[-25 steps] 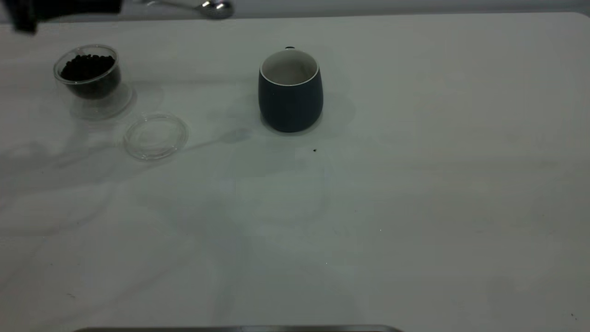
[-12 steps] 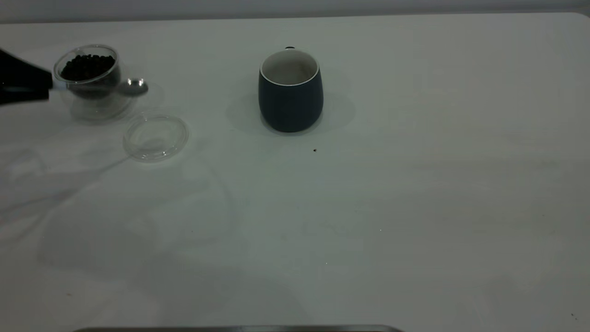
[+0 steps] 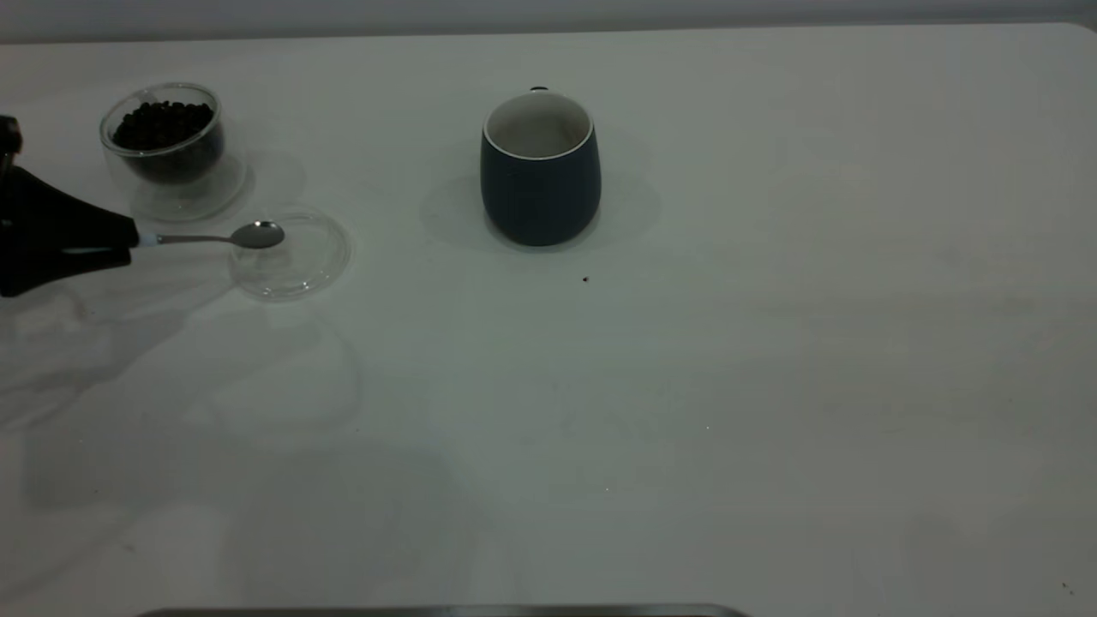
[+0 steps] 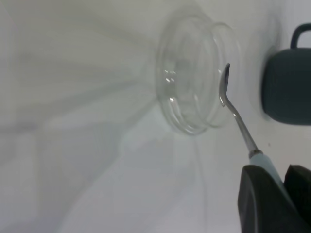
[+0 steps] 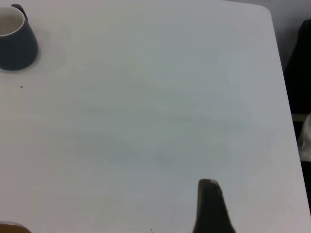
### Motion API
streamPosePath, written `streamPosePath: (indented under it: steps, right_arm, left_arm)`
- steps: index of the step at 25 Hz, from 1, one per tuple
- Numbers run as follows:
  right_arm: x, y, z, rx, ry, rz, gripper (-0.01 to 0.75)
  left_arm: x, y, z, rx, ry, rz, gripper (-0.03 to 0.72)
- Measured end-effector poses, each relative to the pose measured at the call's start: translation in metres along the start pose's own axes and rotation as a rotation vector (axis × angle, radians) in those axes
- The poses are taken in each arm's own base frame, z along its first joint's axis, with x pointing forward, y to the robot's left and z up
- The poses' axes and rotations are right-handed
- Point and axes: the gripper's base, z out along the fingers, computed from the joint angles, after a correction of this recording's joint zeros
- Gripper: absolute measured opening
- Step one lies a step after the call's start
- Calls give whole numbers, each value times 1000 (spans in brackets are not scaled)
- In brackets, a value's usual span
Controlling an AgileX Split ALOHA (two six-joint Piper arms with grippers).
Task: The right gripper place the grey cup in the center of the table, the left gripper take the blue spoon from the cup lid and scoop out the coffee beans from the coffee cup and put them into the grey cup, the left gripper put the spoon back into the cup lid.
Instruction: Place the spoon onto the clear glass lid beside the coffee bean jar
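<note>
Black, tapered, wedge-shaped left hand (image 3: 128,240)

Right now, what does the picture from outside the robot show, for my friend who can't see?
The left gripper holds the blue spoon over the clear cup lid. Behind stands the coffee cup of coffee beans; the grey cup sits mid-table.

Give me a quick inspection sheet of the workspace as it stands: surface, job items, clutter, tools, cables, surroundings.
Surface: plain white tabletop, a few tiny dark specks.
Job items: dark blue-grey mug upright mid-table, inside looks empty; small clear glass cup holds dark coffee beans; flat clear round lid lies beside the glass cup; metal spoon with pale blue handle has its bowl over the lid.
Clutter: nothing seen.
Tools: left tool shut on the spoon handle; right tool parked off to the mug's side, holding nothing.
Cables: nothing seen.
Surroundings: dark strip along the near table edge.
</note>
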Motion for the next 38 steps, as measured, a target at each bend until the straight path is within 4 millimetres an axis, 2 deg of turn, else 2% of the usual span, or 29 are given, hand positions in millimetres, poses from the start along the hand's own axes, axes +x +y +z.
streamPosePath:
  steps: [12, 25, 38]
  right_arm:
    - [0, 0, 0, 0, 0, 0, 462]
    - [0, 0, 0, 0, 0, 0, 462]
    - [0, 0, 0, 0, 0, 0, 462]
  left_arm:
    - [3, 20, 19, 68, -25, -18, 123]
    - [10, 31, 31, 127, -38, -40, 123]
    - [5, 23, 40, 142, -28, 5, 123]
